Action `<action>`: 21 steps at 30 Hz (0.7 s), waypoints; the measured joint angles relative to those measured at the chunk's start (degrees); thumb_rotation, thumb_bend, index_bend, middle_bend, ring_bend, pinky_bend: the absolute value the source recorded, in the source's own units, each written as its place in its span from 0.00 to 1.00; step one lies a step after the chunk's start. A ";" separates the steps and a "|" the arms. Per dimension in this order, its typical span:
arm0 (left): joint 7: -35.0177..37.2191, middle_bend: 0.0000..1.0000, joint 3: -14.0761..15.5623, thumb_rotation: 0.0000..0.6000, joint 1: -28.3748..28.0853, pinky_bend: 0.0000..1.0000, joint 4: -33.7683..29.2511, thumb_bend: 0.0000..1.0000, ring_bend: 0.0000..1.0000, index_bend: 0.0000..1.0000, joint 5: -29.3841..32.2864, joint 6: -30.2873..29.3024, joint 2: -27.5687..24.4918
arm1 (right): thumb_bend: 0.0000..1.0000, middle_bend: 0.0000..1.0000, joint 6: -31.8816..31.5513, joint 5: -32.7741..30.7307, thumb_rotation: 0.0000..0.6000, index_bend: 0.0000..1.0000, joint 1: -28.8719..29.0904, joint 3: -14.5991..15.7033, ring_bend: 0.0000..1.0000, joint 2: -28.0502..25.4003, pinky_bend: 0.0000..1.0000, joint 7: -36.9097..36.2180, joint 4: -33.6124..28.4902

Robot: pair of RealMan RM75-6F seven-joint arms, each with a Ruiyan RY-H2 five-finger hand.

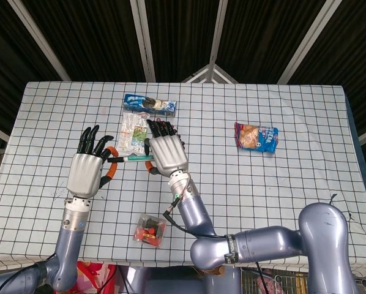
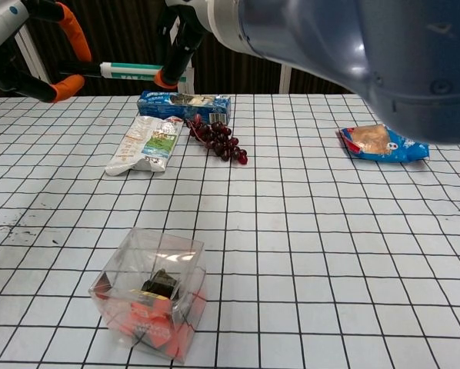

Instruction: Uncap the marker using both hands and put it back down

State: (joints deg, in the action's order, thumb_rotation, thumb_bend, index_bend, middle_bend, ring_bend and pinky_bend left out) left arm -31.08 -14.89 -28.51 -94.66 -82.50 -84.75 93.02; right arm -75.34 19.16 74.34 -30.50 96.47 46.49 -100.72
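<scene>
The marker, white with a teal band, hangs level above the checked table. My right hand grips its right end, the fingers wrapped over the barrel. My left hand is raised to the left of it with spread fingers. Its orange-tipped fingers sit above and below the marker's dark left end. The lower tip is at or just under that end, and the upper one meets its top edge. Where the cap ends I cannot make out.
Under the hands lie a white snack pouch, dark grapes and a blue cookie pack. A clear plastic box stands near the front edge. A blue snack bag lies at the right.
</scene>
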 measured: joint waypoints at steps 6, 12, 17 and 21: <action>0.00 0.25 0.09 1.00 -0.08 0.00 0.05 0.51 0.00 0.52 -0.24 -0.13 0.09 | 0.47 0.00 0.20 -0.07 1.00 0.74 -0.02 0.05 0.02 -0.07 0.00 -0.17 -0.08; -0.41 0.26 0.20 1.00 -0.19 0.00 0.11 0.52 0.00 0.54 0.06 0.04 0.30 | 0.47 0.00 0.19 -0.10 1.00 0.75 -0.13 0.09 0.02 -0.23 0.00 -0.38 -0.21; -0.45 0.29 0.32 1.00 -0.16 0.00 0.08 0.55 0.00 0.56 0.17 0.02 0.42 | 0.47 0.00 0.30 -0.12 1.00 0.74 -0.36 0.19 0.02 -0.44 0.00 -0.69 -0.34; -0.57 0.30 0.31 1.00 -0.14 0.00 -0.08 0.56 0.00 0.57 0.13 -0.14 0.45 | 0.47 0.00 0.40 -0.08 1.00 0.74 -0.49 0.32 0.02 -0.51 0.00 -0.90 -0.27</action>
State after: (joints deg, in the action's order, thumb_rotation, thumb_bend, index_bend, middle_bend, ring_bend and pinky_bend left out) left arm -31.65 -14.58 -28.65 -94.74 -82.36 -84.89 93.47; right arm -74.94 19.08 73.85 -30.17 95.96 45.59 -100.99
